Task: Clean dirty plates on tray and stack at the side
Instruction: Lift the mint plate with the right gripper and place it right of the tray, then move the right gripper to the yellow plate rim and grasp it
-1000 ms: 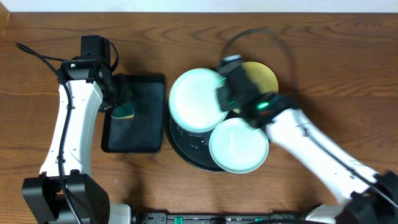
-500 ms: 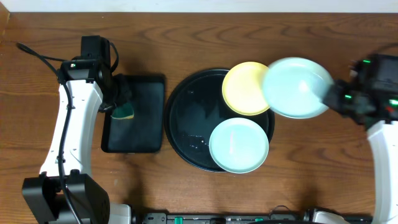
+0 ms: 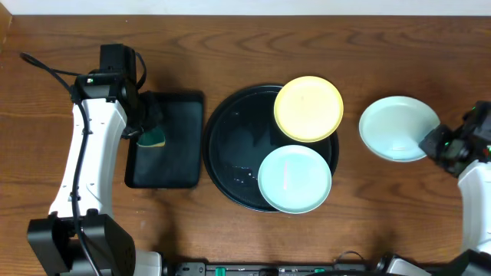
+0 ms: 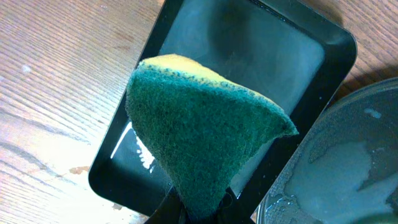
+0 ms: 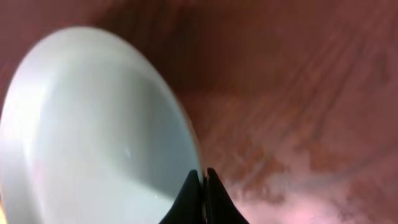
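Right end effector (image 3: 434,144): pinched tight on the right-hand rim of the loose mint plate (image 3: 395,128). In the wrist view my two dark fingertips (image 5: 191,198) meet over that rim with no gap showing.
Loose mint plate: right of the round tray (image 3: 230,138), apart from it, over bare wood surface (image 3: 368,54). It is face up with a clean-looking bowl (image 5: 93,137). I cannot tell whether it rests on the wood or hangs just above it.
Left end effector (image 3: 149,123): clamped on the green sponge (image 3: 153,137). In the wrist view my fingers (image 4: 196,208) are mostly hidden behind it, with only dark tips showing at the bottom edge.
Green sponge: scrub side faces the wrist camera (image 4: 205,137), with a yellow layer along the top edge. I hold it over the rectangular tray (image 3: 173,165), near its left edge. Contact with the tray is not visible.
Rectangular tray: black, lies just left of the round tray and close beside it (image 4: 280,68).
Round tray: black, mid-surface, with a wet sheen on the bare floor (image 4: 348,162).
Yellow plate (image 3: 308,108): on the round tray, upper right, overhanging the rim.
Tray mint plate (image 3: 294,179): on the round tray, lower right, edge past the rim, just below the yellow plate. I cannot tell whether they touch.
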Motion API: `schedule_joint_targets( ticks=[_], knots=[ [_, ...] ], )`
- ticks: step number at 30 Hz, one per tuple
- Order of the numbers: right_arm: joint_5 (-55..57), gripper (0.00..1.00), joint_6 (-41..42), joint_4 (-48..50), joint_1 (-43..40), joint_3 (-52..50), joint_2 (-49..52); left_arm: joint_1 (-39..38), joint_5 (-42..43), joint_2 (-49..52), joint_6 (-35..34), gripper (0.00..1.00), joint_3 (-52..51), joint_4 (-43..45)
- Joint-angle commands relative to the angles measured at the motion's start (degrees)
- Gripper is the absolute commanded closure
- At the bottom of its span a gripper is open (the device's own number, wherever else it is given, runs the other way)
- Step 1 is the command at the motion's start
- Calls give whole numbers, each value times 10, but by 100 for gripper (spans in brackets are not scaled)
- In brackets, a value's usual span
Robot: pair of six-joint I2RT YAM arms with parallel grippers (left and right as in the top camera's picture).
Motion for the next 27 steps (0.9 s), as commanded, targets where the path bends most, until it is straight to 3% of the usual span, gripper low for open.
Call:
schedule_joint_targets(
  ticks=[1,10,11,14,17,23,27],
  knots=[
    [8,99,1,68,-3,-63,10,2,-5,-4,4,93,-3,-2],
    [4,99,-12,140,-1,-121,57,2,-5,-4,4,93,-3,-2],
    [2,97,-12,141,-1,-121,59,2,-5,-4,4,93,-3,-2],
    [-38,73,-16,142,-1,-116,61,2,-5,-4,4,92,-3,-2],
    [-92,58,-36,122,4,-84,61,2,-5,-4,4,93,-3,-2],
    [-99,51,-86,-22,40,68,61,2,-5,-4,4,93,-3,-1],
    [-99,48,-129,-63,97,155,71,2,-5,-4,4,93,-3,2]
  ],
)
